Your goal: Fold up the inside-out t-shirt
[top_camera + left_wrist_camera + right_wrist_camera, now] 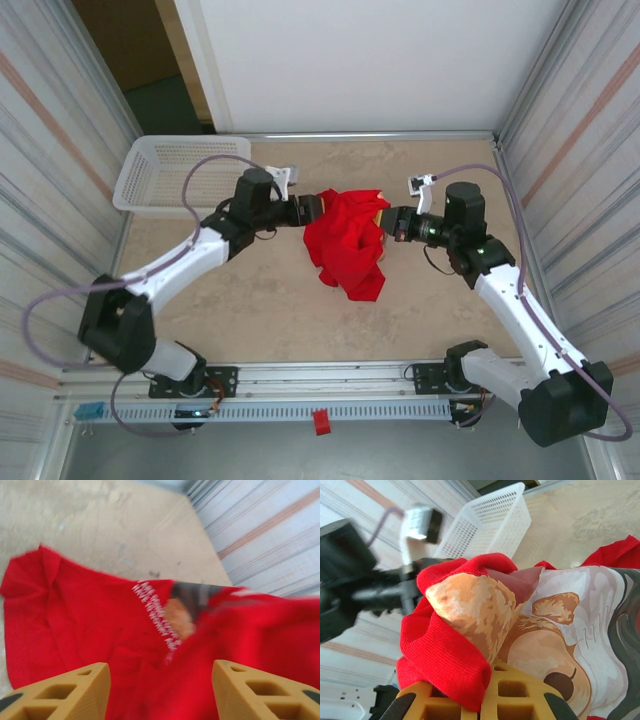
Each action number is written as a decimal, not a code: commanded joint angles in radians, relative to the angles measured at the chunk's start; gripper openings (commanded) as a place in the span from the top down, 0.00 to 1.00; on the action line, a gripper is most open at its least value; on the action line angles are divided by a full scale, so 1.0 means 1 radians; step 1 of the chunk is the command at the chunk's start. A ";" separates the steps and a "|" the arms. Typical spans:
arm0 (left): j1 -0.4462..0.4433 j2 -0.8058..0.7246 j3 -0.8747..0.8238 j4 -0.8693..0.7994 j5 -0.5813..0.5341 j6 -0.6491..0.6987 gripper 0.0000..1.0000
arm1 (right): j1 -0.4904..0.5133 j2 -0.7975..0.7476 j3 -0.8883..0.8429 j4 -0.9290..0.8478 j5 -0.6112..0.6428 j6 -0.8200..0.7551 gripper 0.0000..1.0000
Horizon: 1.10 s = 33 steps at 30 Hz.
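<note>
The inside-out t-shirt [345, 245] hangs bunched over the middle of the tabletop [250, 310]. Its long axis runs from the far end, between the two arms, toward the near edge. The right end effector [482, 695] pinches its red hem. The left end effector [160, 690] stands wide, with fabric just beyond it.

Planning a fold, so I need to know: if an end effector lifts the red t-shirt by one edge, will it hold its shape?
Probably not: the t-shirt hangs crumpled in soft folds over the table, so it should sag. It likely drapes from any pinch, as it curls over the shut right end effector.
</note>
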 commanded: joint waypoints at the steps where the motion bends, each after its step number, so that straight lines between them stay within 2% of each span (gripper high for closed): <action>1: -0.107 -0.136 0.002 0.011 -0.220 0.094 0.40 | 0.000 0.017 0.059 -0.008 0.043 0.013 1.00; 6: -0.264 -0.090 0.045 -0.002 -0.364 0.189 0.34 | 0.017 0.046 0.070 -0.022 0.081 0.012 1.00; 9: -0.308 -0.012 0.083 -0.013 -0.406 0.230 0.33 | 0.028 0.051 0.083 -0.030 0.091 0.013 1.00; 17: -0.313 0.146 0.105 -0.086 -0.540 0.244 0.32 | 0.021 0.006 0.104 -0.031 0.041 0.045 1.00; 22: -0.278 0.190 0.084 -0.074 -0.489 0.244 0.33 | 0.012 -0.012 0.102 0.010 -0.011 0.095 1.00; 23: -0.269 0.185 0.070 -0.042 -0.439 0.253 0.35 | 0.013 -0.011 0.099 0.015 -0.018 0.101 1.00; 25: -0.242 0.158 0.030 0.056 -0.300 0.276 0.52 | 0.011 -0.010 0.089 0.020 -0.020 0.104 1.00; 26: -0.219 0.136 -0.001 0.129 -0.194 0.278 0.65 | 0.004 -0.007 0.082 0.022 -0.017 0.103 1.00; 27: -0.186 0.111 -0.041 0.223 -0.054 0.265 0.73 | -0.010 -0.001 0.073 0.023 -0.013 0.105 1.00; 30: -0.074 0.081 -0.098 0.465 0.312 0.114 0.96 | -0.071 0.035 0.047 0.028 0.011 0.118 1.00; 31: -0.044 0.085 -0.090 0.503 0.415 0.064 0.99 | -0.091 0.052 0.039 0.040 0.014 0.125 1.00; 32: -0.020 0.092 -0.081 0.552 0.518 0.011 1.00 | -0.109 0.073 0.035 0.049 0.026 0.128 0.95; 33: -0.002 0.099 -0.073 0.602 0.600 -0.044 1.00 | -0.119 0.095 0.037 0.050 0.048 0.125 0.77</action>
